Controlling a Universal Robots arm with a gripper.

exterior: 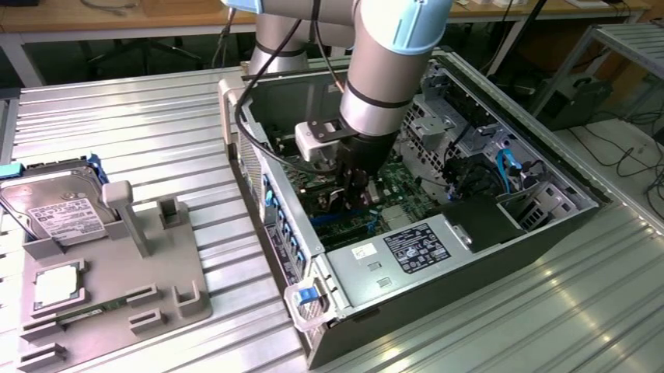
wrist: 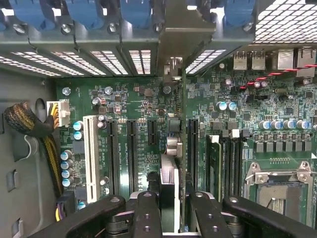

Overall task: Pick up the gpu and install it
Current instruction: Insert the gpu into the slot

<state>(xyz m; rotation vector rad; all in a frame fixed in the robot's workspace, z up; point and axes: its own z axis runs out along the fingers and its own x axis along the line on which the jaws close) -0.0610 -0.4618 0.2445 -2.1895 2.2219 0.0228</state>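
Observation:
My gripper [wrist: 172, 218] reaches down into the open computer case [exterior: 539, 233] and is shut on the gpu [wrist: 168, 181]. I see the gpu edge-on between the two black fingers [wrist: 147, 213], standing on its edge above the green motherboard [wrist: 133, 99]. Its metal bracket [wrist: 173, 34] lies against the rear slot openings of the case. The card runs along the black expansion slots [wrist: 132, 148]; whether its edge sits in a slot I cannot tell. In the exterior view the gripper [exterior: 355, 190] is low over the board in the middle of the case.
A white slot [wrist: 90, 153] and a braided cable bundle [wrist: 29, 124] lie beside the black slots, and the CPU socket [wrist: 280, 191] is on the other side. On the exterior view's left, a grey fixture [exterior: 114, 287] holds a silver hard drive [exterior: 57, 206].

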